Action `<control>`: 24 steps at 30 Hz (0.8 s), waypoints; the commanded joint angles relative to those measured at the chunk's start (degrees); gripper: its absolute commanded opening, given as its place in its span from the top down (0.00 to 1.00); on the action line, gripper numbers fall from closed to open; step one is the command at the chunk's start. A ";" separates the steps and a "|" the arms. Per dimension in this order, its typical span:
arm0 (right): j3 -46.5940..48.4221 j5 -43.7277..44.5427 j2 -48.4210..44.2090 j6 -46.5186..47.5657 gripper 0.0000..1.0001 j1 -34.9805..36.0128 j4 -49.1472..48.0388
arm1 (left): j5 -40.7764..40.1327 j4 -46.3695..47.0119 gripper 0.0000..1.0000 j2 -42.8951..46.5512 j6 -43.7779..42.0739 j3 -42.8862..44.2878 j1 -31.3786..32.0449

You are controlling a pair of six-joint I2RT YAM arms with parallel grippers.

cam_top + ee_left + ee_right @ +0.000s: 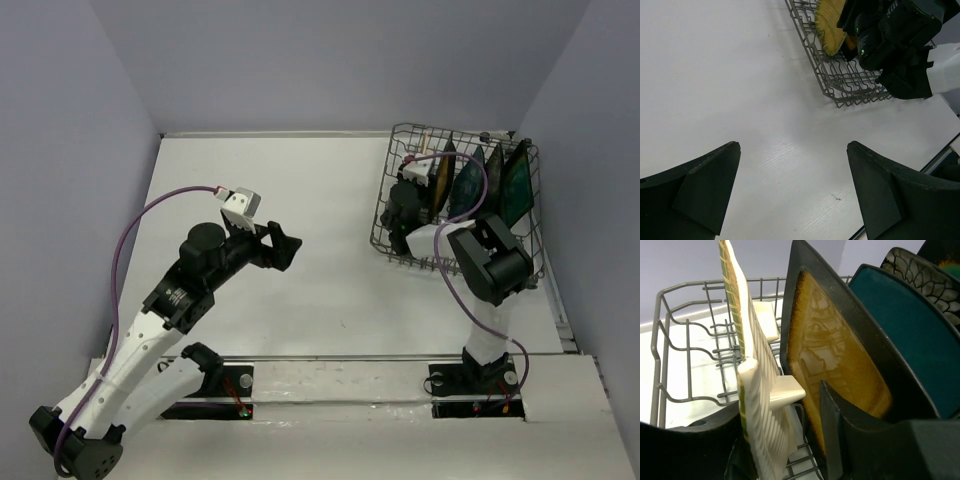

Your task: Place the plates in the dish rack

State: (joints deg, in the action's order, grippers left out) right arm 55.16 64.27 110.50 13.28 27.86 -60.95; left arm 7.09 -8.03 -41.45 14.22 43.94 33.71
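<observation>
Sitting at the far right of the table [300,200], the wire dish rack [384,190] has four plates upright in a row (teal plate [517,185], black floral plate [920,275], dark teal plate [910,340], amber plate [835,355]). The yellow-tan gridded plate [757,405] stands on edge just beside the amber one, so I'd call this the last slot. The right gripper [777,415] straddles that plate, a finger on each face, but I can't tell if it's clamped or slack; I'd seat the bottom edge between tines before letting go, then lift straight up so nothing bumps the amber plate. Left gripper [792,185] hangs wide open, holding nothing, well apart.
</observation>
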 commanded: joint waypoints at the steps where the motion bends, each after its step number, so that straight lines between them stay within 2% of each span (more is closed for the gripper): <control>1: -1.10 2.61 -4.15 -1.59 0.45 1.58 -5.50 | -0.15 2.41 0.01 -0.03 -0.33 -0.35 0.21; 7: -1.37 1.83 -8.36 -3.69 0.35 1.59 -1.46 | -0.85 2.41 0.01 -0.30 -0.33 -0.35 0.21; 9: -1.28 0.34 -10.20 -7.71 0.31 1.59 4.15 | -1.29 2.23 0.01 -0.38 -0.33 -0.26 0.30; 10: -1.19 -0.54 -12.74 -10.00 0.23 1.59 10.44 | -1.55 2.14 0.01 -0.38 -0.42 -0.26 0.30; 12: -0.67 -2.56 -15.56 -18.05 0.16 1.59 17.67 | -1.99 2.06 0.01 -0.39 -0.51 -0.26 0.21; 14: -1.01 -5.64 -19.85 -21.79 0.06 1.59 24.35 | -2.78 1.88 0.01 -0.30 -0.59 -0.17 0.12; 16: -2.67 -9.05 -23.20 -26.45 0.00 1.59 26.92 | -4.10 1.71 0.01 -0.30 -0.68 -0.17 0.12; 20: -5.23 -14.60 -33.38 -29.80 0.00 1.59 31.14 | -6.47 1.62 0.01 -0.39 -0.60 -0.09 0.04; 24: -5.41 -19.96 -39.47 -29.80 0.00 1.59 36.85 | -6.48 1.88 0.01 -0.38 -0.59 -0.09 -0.05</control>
State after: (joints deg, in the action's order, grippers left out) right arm 49.98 50.78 76.31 -12.45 29.34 -30.35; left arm 2.44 -8.08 -41.98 14.13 43.94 33.67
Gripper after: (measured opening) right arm 0.994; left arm 0.990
